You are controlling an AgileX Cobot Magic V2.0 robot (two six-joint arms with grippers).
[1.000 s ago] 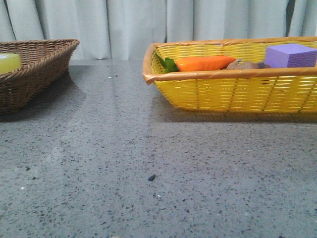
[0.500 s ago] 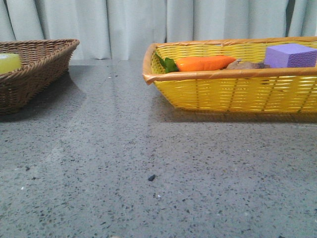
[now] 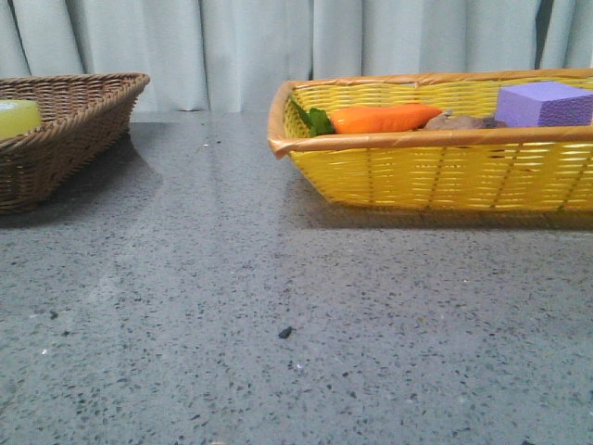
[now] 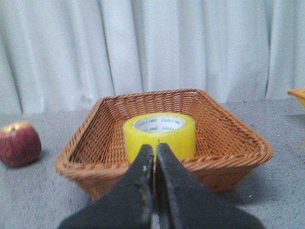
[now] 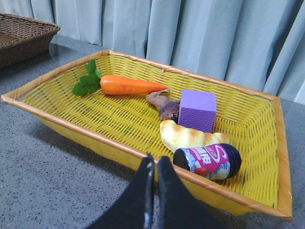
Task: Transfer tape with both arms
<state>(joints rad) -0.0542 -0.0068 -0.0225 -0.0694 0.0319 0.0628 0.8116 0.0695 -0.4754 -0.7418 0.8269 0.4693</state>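
I had the tape (image 4: 159, 133) sitting flat in the brown wicker basket (image 4: 228, 143), core up. My left hand (image 4: 155, 150) faced it, fingers pressed together (nothing held); my right hand (image 5: 153, 164), likewise closed, waited by the yellow basket (image 5: 267, 143), presumably the destination.

Low front view across table (image 3: 278, 278), wrist views near each basket, both baskets shared.

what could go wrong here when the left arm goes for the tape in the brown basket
The left gripper is shut, so unless it opens first it may just push the tape rather than grasp it. The tape lies flat down inside the brown basket, so a low approach could catch the near rim. The yellow basket already holds several items, leaving less room for placing.
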